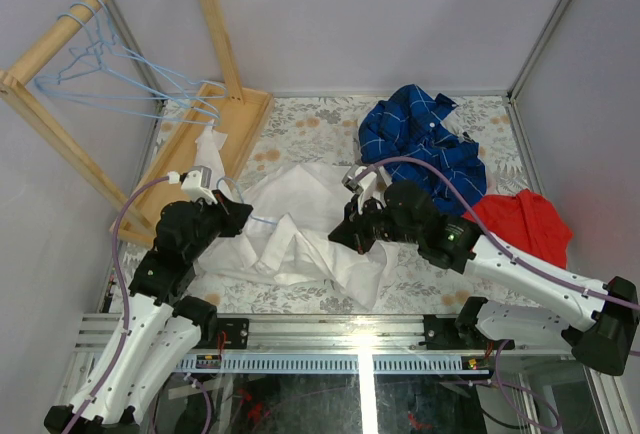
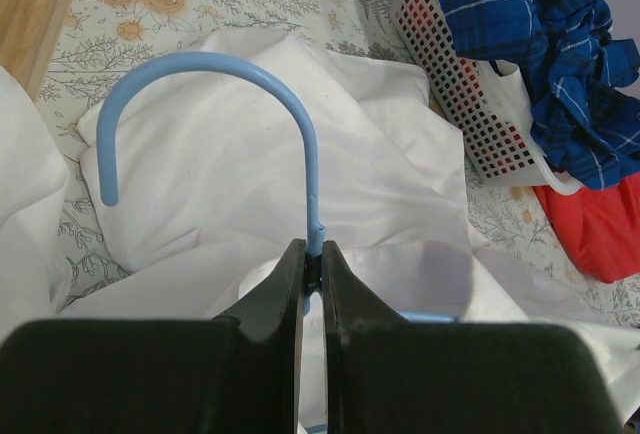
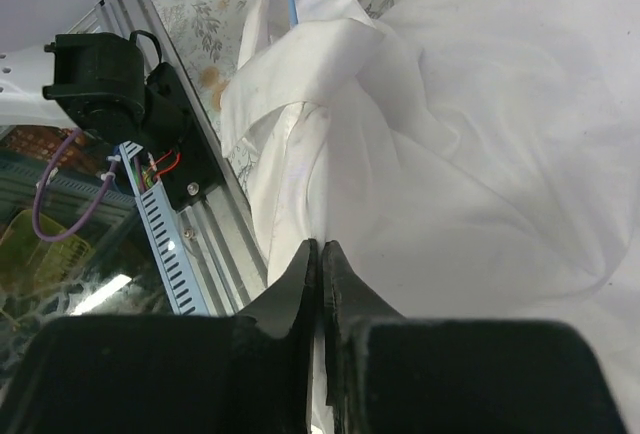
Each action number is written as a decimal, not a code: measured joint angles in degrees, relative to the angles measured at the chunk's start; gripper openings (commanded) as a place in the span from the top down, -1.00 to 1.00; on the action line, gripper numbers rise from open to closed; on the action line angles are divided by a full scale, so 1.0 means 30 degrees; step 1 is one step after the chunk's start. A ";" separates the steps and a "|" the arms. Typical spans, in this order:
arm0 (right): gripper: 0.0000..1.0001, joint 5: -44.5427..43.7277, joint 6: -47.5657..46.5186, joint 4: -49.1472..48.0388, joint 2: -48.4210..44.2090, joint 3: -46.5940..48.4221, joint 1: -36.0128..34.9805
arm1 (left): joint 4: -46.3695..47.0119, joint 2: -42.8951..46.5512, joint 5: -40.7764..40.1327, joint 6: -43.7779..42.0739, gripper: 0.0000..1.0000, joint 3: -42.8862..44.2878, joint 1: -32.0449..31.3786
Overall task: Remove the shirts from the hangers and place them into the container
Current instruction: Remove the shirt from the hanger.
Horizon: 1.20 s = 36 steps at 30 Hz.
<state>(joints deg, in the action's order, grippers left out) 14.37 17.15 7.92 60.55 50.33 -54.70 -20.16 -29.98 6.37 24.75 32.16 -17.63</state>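
1. While working nearest the arms, note the right gripper [image 3: 320, 249] with jaws pressed together, seemingly nipping a fold of the white shirt [image 1: 300, 209] close to the rig's edge.
2. Treat that shirt as light, limp and a little slippery; expect sagging and bunching, so take hold at a seam, the collar or a doubled fold, never a single loose layer.
3. See the left gripper [image 2: 312, 254] clamped tight on the neck of the hanger [image 2: 313, 194]: thin stiff wire, springy, firm enough to steady against a pull.
4. Read the hanger's stem as running straight away from those jaws, hook curling left in the wrist view, shoulders buried in cloth.
5. Find the shirt sprawled across the table [image 1: 330, 119], long axis roughly side to side between both arms.
6. Look farther right for the container [image 2: 470, 104], draped with a blue checked shirt [image 1: 420, 139].
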 measured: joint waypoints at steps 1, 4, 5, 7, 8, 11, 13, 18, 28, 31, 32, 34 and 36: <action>1.00 -0.0022 0.0095 0.0007 0.0000 -0.0044 0.0000 | -0.0022 0.0000 0.0000 0.0000 1.00 0.0000 0.0000; 1.00 -0.0160 0.0364 -0.0007 -0.0007 -0.0146 0.0000 | -0.0044 0.0000 0.0000 -0.0007 1.00 0.0000 0.0000; 1.00 -0.0423 0.0430 0.0000 -0.0044 -0.0160 -0.0007 | -0.0051 0.0000 0.0000 -0.0007 1.00 0.0000 0.0000; 1.00 -0.1100 0.0510 -0.0044 -0.0313 -0.0306 -0.0051 | -0.0036 0.0000 0.0022 0.0007 1.00 0.0000 -0.0007; 1.00 -0.1530 0.0583 -0.0117 -0.0597 -0.0466 -0.0080 | -0.0007 0.0000 0.0102 0.0058 1.00 0.0000 -0.0036; 1.00 -0.2922 0.0772 -0.0685 -0.1814 -0.1268 -0.0189 | 0.0051 0.0029 0.0408 0.0277 1.00 0.0000 -0.0226; 1.00 -0.4590 0.0801 -0.0648 -0.2987 -0.1945 -0.0153 | -0.0160 0.0109 -0.0073 0.0146 1.00 0.0000 -0.0197; 1.00 -0.7169 0.1071 -0.0117 -0.4947 -0.3184 -0.0036 | -0.0160 0.0444 -0.0801 0.0153 1.00 0.0000 -0.0109; 0.74 -0.8422 0.1800 0.0707 -0.4983 -0.3796 -0.0036 | -0.0175 0.0583 -0.1078 0.0153 1.00 0.0000 -0.0109; 0.32 -0.8415 0.1800 0.0707 -0.5136 -0.3759 -0.0029 | -0.0197 0.0583 -0.1231 0.0138 1.00 0.0000 -0.0102; 0.21 -0.8386 0.1705 0.0699 -0.5217 -0.3708 -0.0015 | -0.0240 0.0590 -0.1399 0.0117 1.00 0.0000 -0.0095; 0.09 -0.7861 0.1494 0.0612 -0.5282 -0.3453 0.0000 | -0.0350 0.0590 -0.1566 0.0080 1.00 0.0000 -0.0087; 0.00 -0.6812 0.1260 0.0262 -0.5064 -0.3009 0.0007 | -0.0444 0.0590 -0.1690 0.0080 1.00 0.0000 -0.0087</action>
<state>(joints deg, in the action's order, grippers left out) -6.07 20.93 8.71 45.36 41.30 -54.68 -21.50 -28.21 1.30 24.99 32.16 -17.89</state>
